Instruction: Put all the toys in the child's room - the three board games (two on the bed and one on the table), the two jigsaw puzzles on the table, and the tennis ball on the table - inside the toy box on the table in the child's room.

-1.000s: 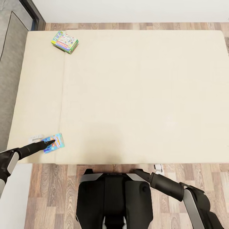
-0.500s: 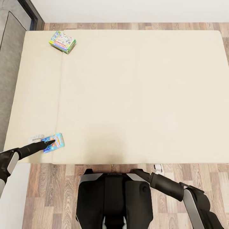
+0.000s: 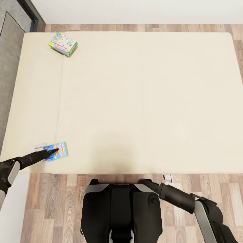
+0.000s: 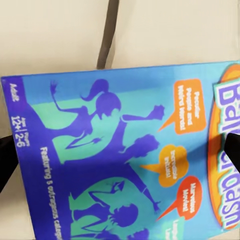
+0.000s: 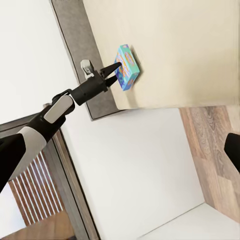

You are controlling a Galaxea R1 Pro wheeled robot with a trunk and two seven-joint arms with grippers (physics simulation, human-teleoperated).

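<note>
Blue board game (image 3: 56,151) lifted off bed (image 3: 141,101), left claw (image 3: 55,151) holding it

Bed (image 3: 135,101) spans most of frame. One board game (image 3: 62,44) on mattress at upper left; second game (image 3: 56,151) at lower left (left gripper (image 3: 54,152) holding it). Floor (image 3: 50,202) below.

Wood-plank floor (image 3: 60,202) in grey-brown tones borders a wide beige mattress (image 3: 141,101) on the near and far sides. A plain white wall (image 3: 135,10) runs along the far edge. A grey headboard panel (image 3: 10,60) flanks the mattress; lighting is even.
</note>
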